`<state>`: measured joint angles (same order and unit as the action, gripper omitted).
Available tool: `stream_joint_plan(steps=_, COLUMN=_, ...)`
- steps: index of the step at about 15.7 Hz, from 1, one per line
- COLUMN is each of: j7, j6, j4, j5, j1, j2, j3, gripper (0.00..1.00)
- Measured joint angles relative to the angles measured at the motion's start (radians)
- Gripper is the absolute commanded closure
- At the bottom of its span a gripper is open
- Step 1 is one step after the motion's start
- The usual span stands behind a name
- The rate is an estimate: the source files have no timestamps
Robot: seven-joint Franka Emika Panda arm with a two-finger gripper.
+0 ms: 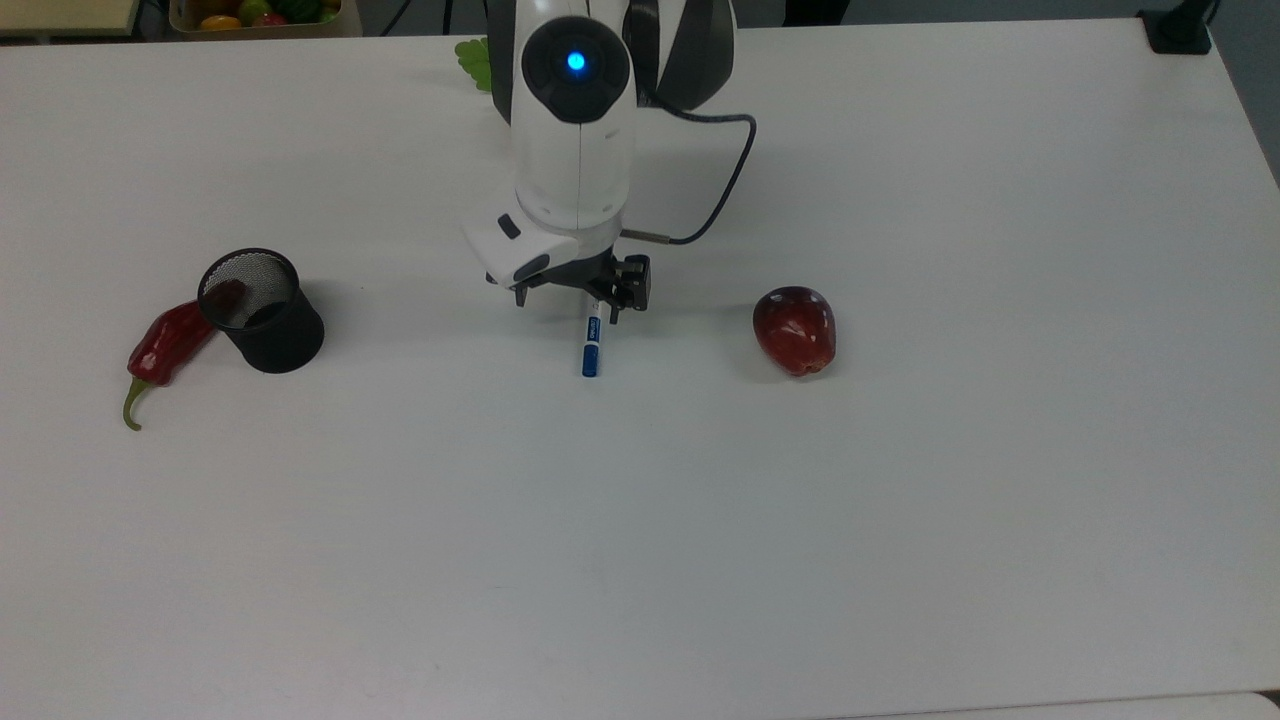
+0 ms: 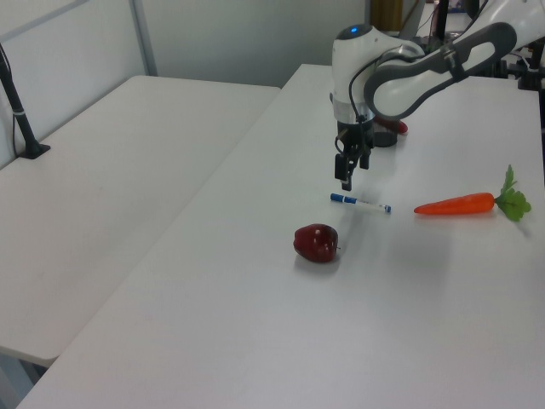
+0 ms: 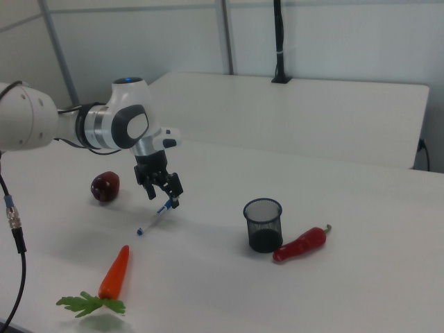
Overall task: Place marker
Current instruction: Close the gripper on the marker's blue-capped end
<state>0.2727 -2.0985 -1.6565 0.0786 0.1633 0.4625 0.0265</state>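
The marker [image 1: 592,348] lies flat on the white desk [image 1: 700,520], near its middle, between the dark red apple [image 1: 795,329] on the top view's right and the black mesh cup [image 1: 262,310] on the top view's left. Its long axis runs near to far in the top view, almost straight up and down the frame. The blue cap end points toward the near edge, and the far end is covered there by the gripper [image 1: 568,302]. In the left view the marker [image 2: 361,203] lies crosswise, blue cap to the left view's left, in line with the carrot [image 2: 456,204] just beyond its other end. In the right view the marker [image 3: 154,219] slants from lower left to upper right, its upper end under the gripper [image 3: 163,193].

The gripper hangs just above the marker's far half, fingers pointing down. The jaws stand apart with nothing between them, and in the left view the gripper [image 2: 347,175] sits clear above the barrel.

A red chilli pepper [image 1: 165,350] leans against the cup on the top view's left. Farther back, carrot leaves [image 1: 474,60] show beside the white arm [image 1: 573,120].
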Motion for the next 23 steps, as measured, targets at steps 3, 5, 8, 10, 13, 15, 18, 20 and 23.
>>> stream_joint_plan(steps=3, j7=-0.006, j6=-0.028, j4=0.001, j5=0.000, j1=0.000, j2=0.029, j3=0.000, gripper=0.16)
stream_joint_plan(steps=5, j7=-0.007, j6=-0.039, j4=0.001, j5=0.000, j1=0.001, j2=0.040, j3=0.000, gripper=0.32)
stream_joint_plan(steps=8, j7=-0.011, j6=-0.073, j4=0.001, j5=0.000, j1=0.001, j2=0.054, j3=-0.003, gripper=0.51)
stream_joint_plan(steps=10, j7=-0.011, j6=-0.091, j4=0.001, j5=-0.002, j1=0.002, j2=0.060, j3=-0.006, gripper=0.56)
stream_joint_plan(steps=13, j7=-0.011, j6=-0.117, j4=0.002, j5=-0.017, j1=0.003, j2=0.065, j3=-0.019, gripper=0.73)
stream_joint_plan(steps=15, j7=-0.011, j6=-0.119, j4=0.002, j5=-0.018, j1=0.004, j2=0.069, j3=-0.023, gripper=0.82)
stream_joint_plan(steps=18, j7=-0.010, j6=-0.121, j4=0.003, j5=-0.020, j1=0.010, j2=0.070, j3=-0.025, gripper=0.89)
stream_joint_plan(steps=20, j7=-0.010, j6=-0.121, j4=0.004, j5=-0.021, j1=0.010, j2=0.070, j3=-0.025, gripper=0.89)
stream_joint_plan(steps=23, j7=-0.010, j6=-0.121, j4=0.006, j5=-0.021, j1=0.010, j2=0.069, j3=-0.025, gripper=0.89)
